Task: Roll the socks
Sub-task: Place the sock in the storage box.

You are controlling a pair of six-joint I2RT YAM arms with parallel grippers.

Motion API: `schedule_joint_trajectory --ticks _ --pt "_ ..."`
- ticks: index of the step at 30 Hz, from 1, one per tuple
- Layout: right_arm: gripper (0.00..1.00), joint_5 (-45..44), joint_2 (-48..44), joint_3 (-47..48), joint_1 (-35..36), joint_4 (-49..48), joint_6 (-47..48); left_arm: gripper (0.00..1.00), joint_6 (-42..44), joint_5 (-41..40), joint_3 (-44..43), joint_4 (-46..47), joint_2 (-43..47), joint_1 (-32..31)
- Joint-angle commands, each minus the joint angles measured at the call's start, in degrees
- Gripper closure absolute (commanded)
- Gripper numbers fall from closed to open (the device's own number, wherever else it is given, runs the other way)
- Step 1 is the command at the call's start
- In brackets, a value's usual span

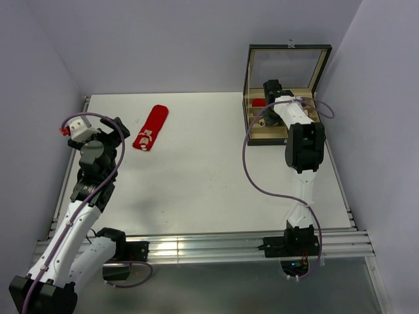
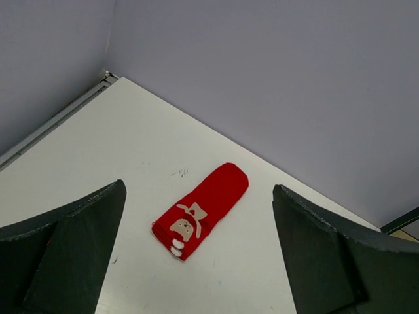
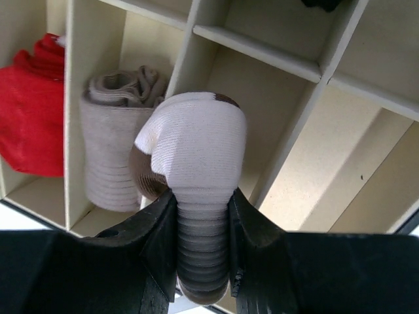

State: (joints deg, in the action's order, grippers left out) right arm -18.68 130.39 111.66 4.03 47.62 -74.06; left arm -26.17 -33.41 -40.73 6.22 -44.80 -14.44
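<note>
A red sock (image 1: 150, 128) with pale marks near one end lies flat at the table's back left; in the left wrist view the red sock (image 2: 201, 208) rests between and beyond my fingers. My left gripper (image 1: 120, 131) (image 2: 198, 191) is open, just left of that sock and not touching it. My right gripper (image 1: 270, 98) (image 3: 201, 219) is shut on a rolled cream sock (image 3: 196, 144) with brown patches. It holds the roll above a compartment of the divided box (image 1: 280, 139). The roll hides most of that compartment's floor.
The box (image 3: 262, 55) has cream dividers and an upright open lid (image 1: 288, 47) at the back right. A beige ribbed rolled bundle (image 3: 114, 154) fills the neighbouring compartment, and a red fabric item (image 3: 29, 118) the one left of it. Grey walls close in on three sides.
</note>
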Motion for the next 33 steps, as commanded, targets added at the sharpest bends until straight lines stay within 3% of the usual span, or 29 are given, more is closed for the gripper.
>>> schedule_joint_trajectory --ticks 1,13,25,33 --pt "0.86 -0.22 2.42 1.20 -0.17 -3.67 -0.82 0.01 -0.02 0.98 -0.14 2.13 0.06 0.02" --pt "0.45 -0.13 1.54 0.14 0.45 -4.29 0.06 0.01 -0.10 1.33 0.04 2.13 0.06 -0.07" --pt "0.34 -1.97 0.05 3.30 0.45 0.99 -0.91 0.01 -0.02 1.24 0.12 2.31 0.41 0.02" --pt "0.33 -2.86 -0.84 4.36 0.36 2.83 -0.82 0.01 0.25 1.15 0.39 2.57 1.20 0.02"
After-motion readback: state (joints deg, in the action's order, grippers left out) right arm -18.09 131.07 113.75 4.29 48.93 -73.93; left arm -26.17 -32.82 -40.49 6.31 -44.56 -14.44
